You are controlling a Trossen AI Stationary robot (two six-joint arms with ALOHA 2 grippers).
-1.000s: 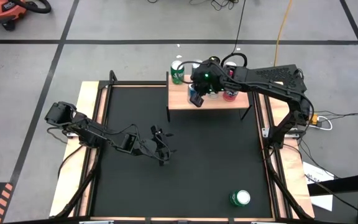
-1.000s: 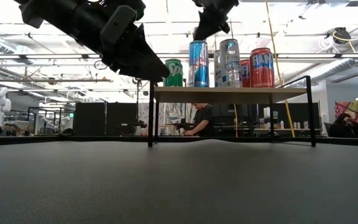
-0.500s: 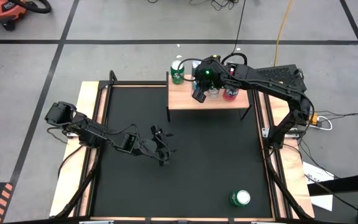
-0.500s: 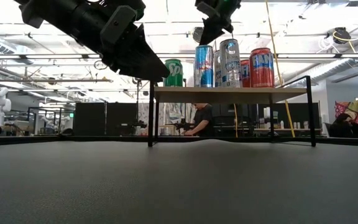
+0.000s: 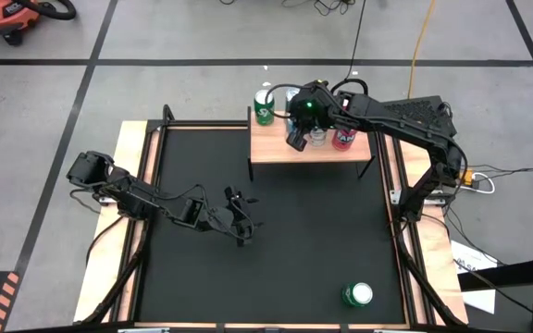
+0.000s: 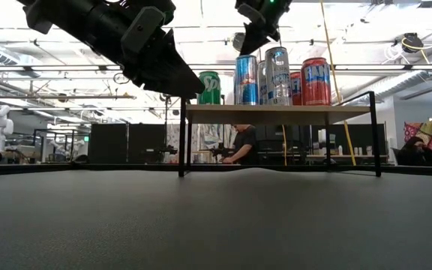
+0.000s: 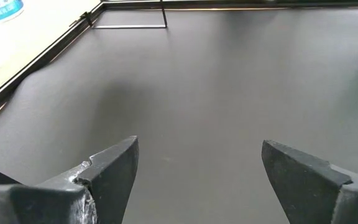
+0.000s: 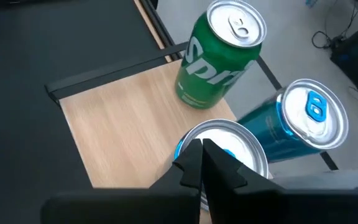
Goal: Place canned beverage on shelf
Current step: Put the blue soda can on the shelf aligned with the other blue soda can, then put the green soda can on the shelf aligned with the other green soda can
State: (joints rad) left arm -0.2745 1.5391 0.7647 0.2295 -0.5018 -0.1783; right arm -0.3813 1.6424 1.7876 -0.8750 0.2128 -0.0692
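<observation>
Shelf (image 5: 308,148) at the counter's (image 5: 276,240) far edge carries a green Sprite can (image 6: 210,88), then a blue can (image 6: 245,79) directly under the clenched right claw (image 8: 202,163), then silver and red cans. Left claw (image 7: 194,171) hangs released over the counter's left part. Another green can (image 5: 357,295) stands near the front.

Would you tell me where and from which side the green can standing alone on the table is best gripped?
Grip the can across its round side wall, about mid-height, with one finger on each side. It stands upright, lid up, on the table with nothing close around it, so every side is free. The right arm is nearer and could probably come in level from its own side.
</observation>
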